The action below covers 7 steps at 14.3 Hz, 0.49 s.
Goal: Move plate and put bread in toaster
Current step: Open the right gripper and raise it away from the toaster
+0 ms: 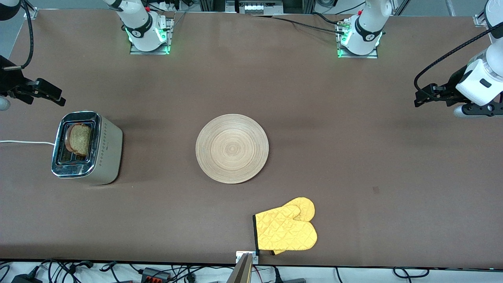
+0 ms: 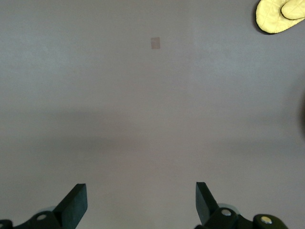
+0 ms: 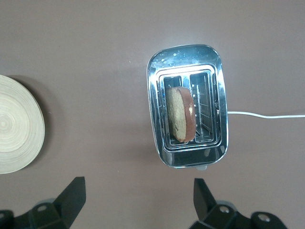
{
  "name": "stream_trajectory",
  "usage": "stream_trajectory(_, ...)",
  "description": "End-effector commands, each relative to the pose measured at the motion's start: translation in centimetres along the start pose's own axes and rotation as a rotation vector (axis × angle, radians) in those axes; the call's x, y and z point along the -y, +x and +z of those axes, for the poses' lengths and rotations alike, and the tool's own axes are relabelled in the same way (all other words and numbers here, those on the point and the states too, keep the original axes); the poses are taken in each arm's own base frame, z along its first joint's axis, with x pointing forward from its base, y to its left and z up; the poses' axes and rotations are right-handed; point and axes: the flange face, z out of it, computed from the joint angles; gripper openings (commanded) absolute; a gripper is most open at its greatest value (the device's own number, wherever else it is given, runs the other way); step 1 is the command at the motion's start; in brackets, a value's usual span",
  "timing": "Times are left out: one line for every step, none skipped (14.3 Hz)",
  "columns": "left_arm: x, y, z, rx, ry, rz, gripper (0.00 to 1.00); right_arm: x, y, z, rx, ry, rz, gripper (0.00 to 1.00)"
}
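The toaster stands toward the right arm's end of the table. The bread sits in one of its slots, its top sticking out. The right wrist view shows the toaster, the bread and part of the plate. The plate lies bare at the table's middle. My right gripper is open and empty, up over the table beside the toaster. My left gripper is open and empty over bare table at the left arm's end.
A yellow oven mitt lies nearer to the front camera than the plate, close to the table's front edge; it also shows in the left wrist view. The toaster's white cord runs off the table's end.
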Motion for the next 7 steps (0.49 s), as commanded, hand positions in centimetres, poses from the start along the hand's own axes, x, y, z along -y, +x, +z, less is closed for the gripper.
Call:
stream_trajectory(0.16,0.21,-0.45,-0.003,0.026,-0.003,1.00,0.09,-0.61,-0.06,0.007,-0.010,-0.016,1.00)
stream_trajectory(0.24,0.17,-0.53,-0.005,0.026,-0.004,1.00,0.09,-0.66,0.04,0.012,-0.010,-0.016,1.00)
stream_trajectory(0.16,0.20,-0.45,-0.003,0.026,-0.003,1.00,0.09,-0.71,0.02,0.016,-0.010,-0.014,1.00)
stream_trajectory(0.24,0.22,-0.52,-0.005,0.026,-0.004,1.00,-0.07,-0.80,-0.14,0.015,-0.009,-0.008,1.00)
stream_trajectory(0.24,0.18,-0.60,-0.006,0.026,-0.004,1.00,-0.15,-0.81,-0.26,0.015,-0.009,-0.007,1.00)
stream_trajectory(0.24,0.22,-0.52,-0.005,0.026,-0.004,1.00,-0.15,-0.83,-0.25,0.016,-0.009,-0.007,1.00)
stream_trajectory(0.24,0.21,-0.45,-0.003,0.026,-0.004,1.00,-0.15,-0.90,-0.20,0.022,-0.009,-0.010,1.00)
